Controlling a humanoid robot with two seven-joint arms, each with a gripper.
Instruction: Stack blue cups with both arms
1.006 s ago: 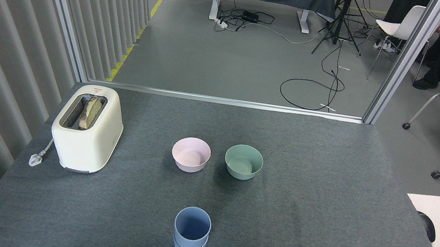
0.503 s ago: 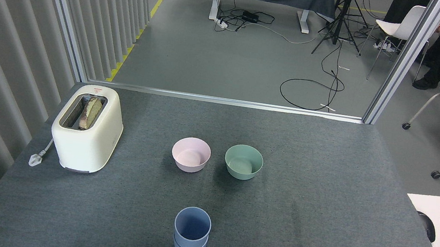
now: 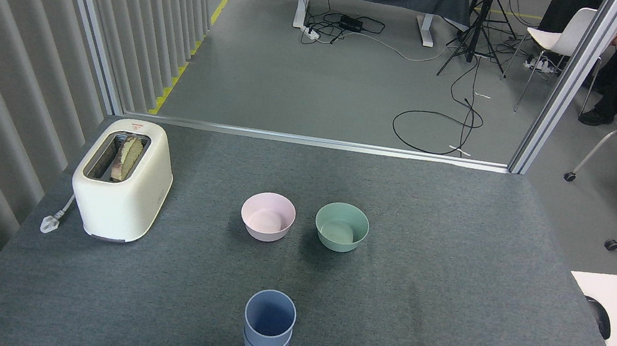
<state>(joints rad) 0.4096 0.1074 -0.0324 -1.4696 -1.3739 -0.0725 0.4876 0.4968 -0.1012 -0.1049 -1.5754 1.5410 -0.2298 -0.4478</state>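
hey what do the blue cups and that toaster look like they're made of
Blue cups: probably matte plastic or a fibre composite; flat colour, no glare, thin rims, one nested inside the other. Toaster: cream shell, likely smooth plastic; soft sheen, rounded moulded corners.

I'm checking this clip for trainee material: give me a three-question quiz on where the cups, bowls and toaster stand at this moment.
1. True or false: the two blue cups are nested one inside the other.
2. Which bowl stands nearer the toaster? A) the green bowl B) the pink bowl C) both equally near
3. Fill in: the toaster's slot holds a slice of ____.

Key
1. True: the upper cup sits in the lower one, upright, at the near edge of the table.
2. B: the pink bowl is the left one of the pair.
3. Bread.

Neither pincer is in view.
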